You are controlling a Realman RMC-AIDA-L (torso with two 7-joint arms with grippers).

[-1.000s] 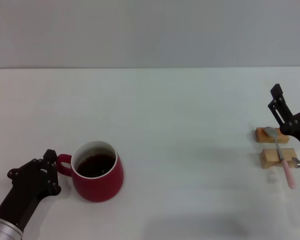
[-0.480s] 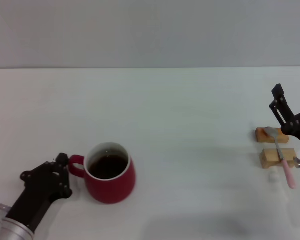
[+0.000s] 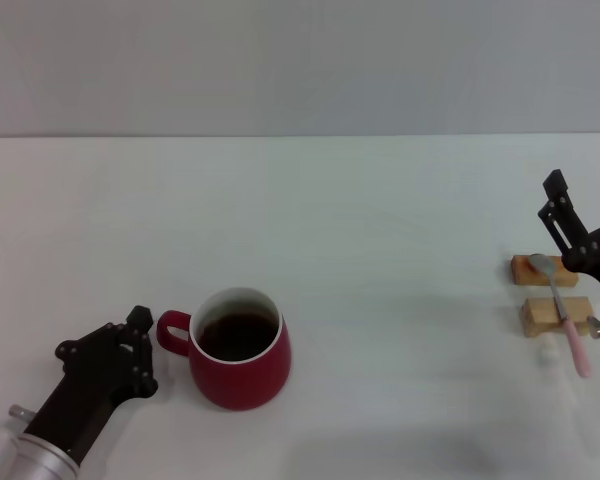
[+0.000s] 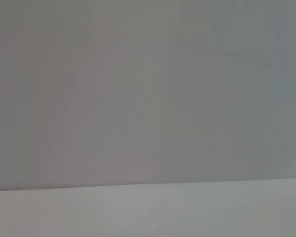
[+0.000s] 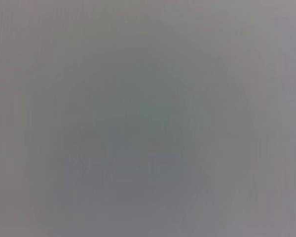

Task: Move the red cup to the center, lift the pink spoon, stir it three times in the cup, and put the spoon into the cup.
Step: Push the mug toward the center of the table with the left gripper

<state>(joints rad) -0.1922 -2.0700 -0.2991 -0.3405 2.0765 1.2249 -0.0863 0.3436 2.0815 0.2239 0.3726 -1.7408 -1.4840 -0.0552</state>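
- a bare test bench of a lab kind, not a lived-in room.
- a plain white table fills the view, with a blank grey wall behind.
- two small wooden blocks prop up the pink spoon, a staged fixture rather than household clutter.

A wide bare stretch of white table lies between the red cup near left and two wooden blocks at the right edge. The left gripper crowds the cup's handle side. The right gripper hangs over the blocks and the pink spoon.
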